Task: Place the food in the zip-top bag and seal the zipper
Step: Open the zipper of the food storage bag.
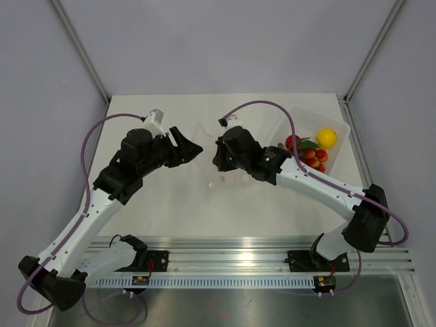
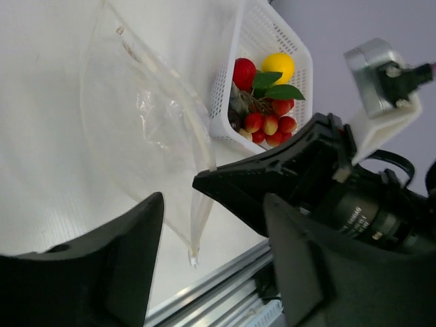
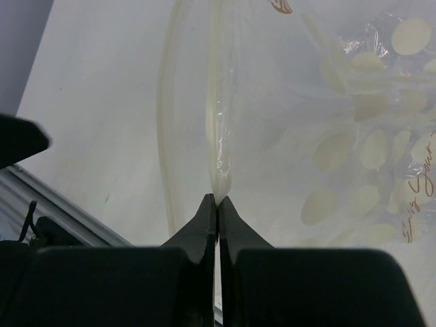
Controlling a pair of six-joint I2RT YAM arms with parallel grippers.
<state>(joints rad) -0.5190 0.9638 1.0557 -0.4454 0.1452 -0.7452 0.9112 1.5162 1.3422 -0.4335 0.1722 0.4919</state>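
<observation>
The zip-top bag (image 3: 354, 136), clear with cream dots, hangs from my right gripper (image 3: 216, 201), which is shut on its pale zipper (image 3: 216, 122) at the mouth edge. From above, the bag (image 1: 210, 139) sits between both grippers at mid-table. My left gripper (image 2: 211, 252) is open just left of the bag (image 2: 150, 122), with nothing between its fingers. The bag's lower corner dangles in front of it. The food stays in a white basket (image 2: 269, 30): a yellow lemon (image 2: 278, 66), a red ball (image 2: 244, 71) and small red pieces (image 2: 272, 126) with green leaves.
The basket (image 1: 340, 126) stands at the back right of the table, with the lemon (image 1: 327, 137) and red pieces (image 1: 313, 155) inside. An aluminium rail (image 1: 259, 248) runs along the near table edge. Frame posts rise at both back corners.
</observation>
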